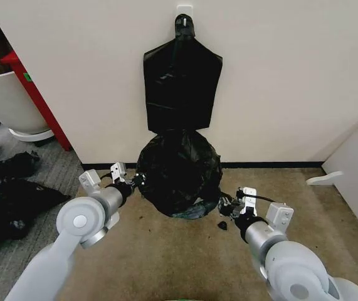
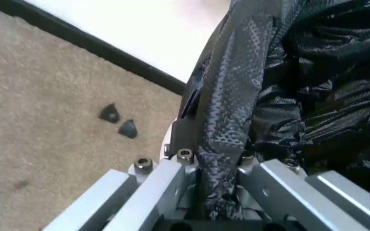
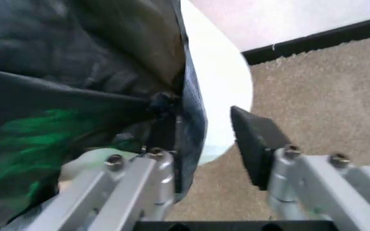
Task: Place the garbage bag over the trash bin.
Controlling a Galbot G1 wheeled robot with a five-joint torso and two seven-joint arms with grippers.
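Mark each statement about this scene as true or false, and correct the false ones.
1. The glossy black plastic garbage bag covers the round cream-white bin. True.
2. The left claw is shut on the bag's edge. True.
3. The right claw is shut. False: its fingers stand apart, one beside the bag's edge.
4. The flat black sheaf of bags lies on the carpet. False: it hangs on the wall.
5. The bin stands on a table. False: it stands on the carpet.

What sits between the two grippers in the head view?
The garbage bag, draped over the trash bin, fills the stretch between the left gripper and the right gripper in the head view.
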